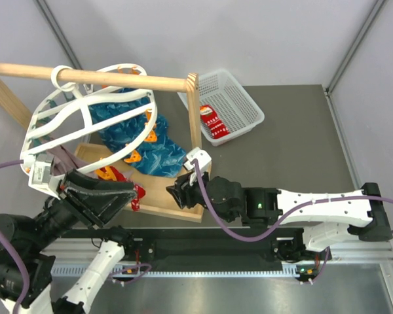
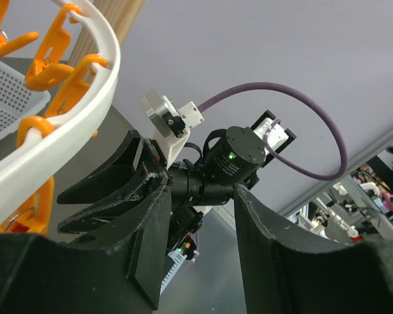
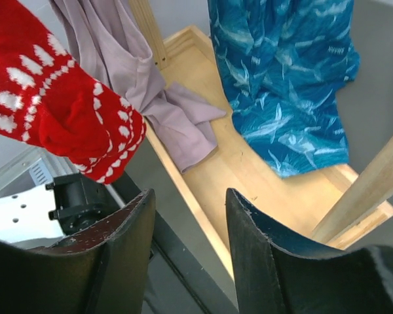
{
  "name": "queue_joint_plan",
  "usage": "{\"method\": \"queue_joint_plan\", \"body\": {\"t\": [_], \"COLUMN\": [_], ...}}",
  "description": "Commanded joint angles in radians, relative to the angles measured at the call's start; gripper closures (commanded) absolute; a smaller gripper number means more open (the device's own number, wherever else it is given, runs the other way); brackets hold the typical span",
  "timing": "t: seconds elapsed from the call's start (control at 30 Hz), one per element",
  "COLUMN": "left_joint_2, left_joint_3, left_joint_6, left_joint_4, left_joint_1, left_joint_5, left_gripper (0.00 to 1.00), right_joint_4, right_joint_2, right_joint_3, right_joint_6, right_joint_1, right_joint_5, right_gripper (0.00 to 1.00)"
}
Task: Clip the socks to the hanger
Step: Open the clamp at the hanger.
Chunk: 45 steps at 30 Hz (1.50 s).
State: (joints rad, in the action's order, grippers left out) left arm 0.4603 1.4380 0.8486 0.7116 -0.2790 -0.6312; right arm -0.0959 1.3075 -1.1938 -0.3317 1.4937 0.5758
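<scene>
**Top external view: both pincers open by the hanger, one sock hanging, one in the basket**

The white oval hanger [image 1: 36, 116] hangs by its hook from the wooden rail [image 1: 118, 80] at the left of the table [image 1: 301, 131]. A teal-blue cloth [image 1: 128, 127] drapes below it onto the wooden tray [image 1: 164, 196] at the foot of the stand.

The left pincer [image 1: 128, 193] sits under the hanger's near rim and points right. The right pincer [image 1: 175, 195] faces it from just across the tray's near edge. A red sock [image 1: 139, 194] with white patterning shows between the two.

A second red sock [image 1: 213, 123] lies in the white mesh basket [image 1: 249, 98], well apart to the right of the stand.

In the left wrist view, the left pincer [image 2: 202, 216] has its fingers apart with nothing between them. The hanger's rim [image 2: 72, 144] and its orange clips [image 2: 52, 52] curve past at upper left.

In the right wrist view, the right pincer [image 3: 190, 196] is likewise spread and holds nothing. The red sock [image 3: 59, 111] hangs at upper left, clear of the fingers, and its top is cut off by the frame edge. Behind it a mauve-grey cloth [image 3: 150, 91] and the teal-blue cloth [image 3: 281, 78] trail onto the tray [image 3: 249, 176].
</scene>
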Motion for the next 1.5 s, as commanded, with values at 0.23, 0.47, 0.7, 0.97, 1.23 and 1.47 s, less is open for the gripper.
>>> {"method": "queue_joint_plan", "body": {"t": [0.23,0.47,0.7,0.97,1.23,1.47], "left_joint_2": [0.113,0.061,0.069,0.061,0.058,0.043], "left_joint_3": [0.209,0.170,0.118,0.023,0.005,0.027], "left_joint_6": [-0.256,-0.180,-0.106,0.069,0.148,0.168], "left_joint_4": [0.236,-0.021,-0.159,-0.230,-0.233,-0.222], "left_joint_1": [-0.051,-0.034,-0.034,-0.032,-0.032,-0.031], "left_joint_5": [-0.050,-0.044,0.040,0.097,0.105,0.122], "left_gripper": [0.49,0.46,0.47,0.51,0.51,0.51], "right_joint_4": [0.226,0.329,0.351,0.400,0.439,0.447], "right_joint_2": [0.018,0.056,0.116,0.136,0.130,0.125], "right_joint_3": [-0.179,-0.245,-0.305,-0.303,-0.294,-0.296], "right_joint_6": [0.363,0.487,0.536,0.550,0.478,0.413], "right_joint_1": [-0.013,-0.030,-0.036,-0.072,-0.124,-0.133], "right_joint_5": [-0.053,-0.230,-0.234,-0.340,-0.427,-0.531], "right_gripper": [0.28,0.35,0.36,0.36,0.42,0.45]}}
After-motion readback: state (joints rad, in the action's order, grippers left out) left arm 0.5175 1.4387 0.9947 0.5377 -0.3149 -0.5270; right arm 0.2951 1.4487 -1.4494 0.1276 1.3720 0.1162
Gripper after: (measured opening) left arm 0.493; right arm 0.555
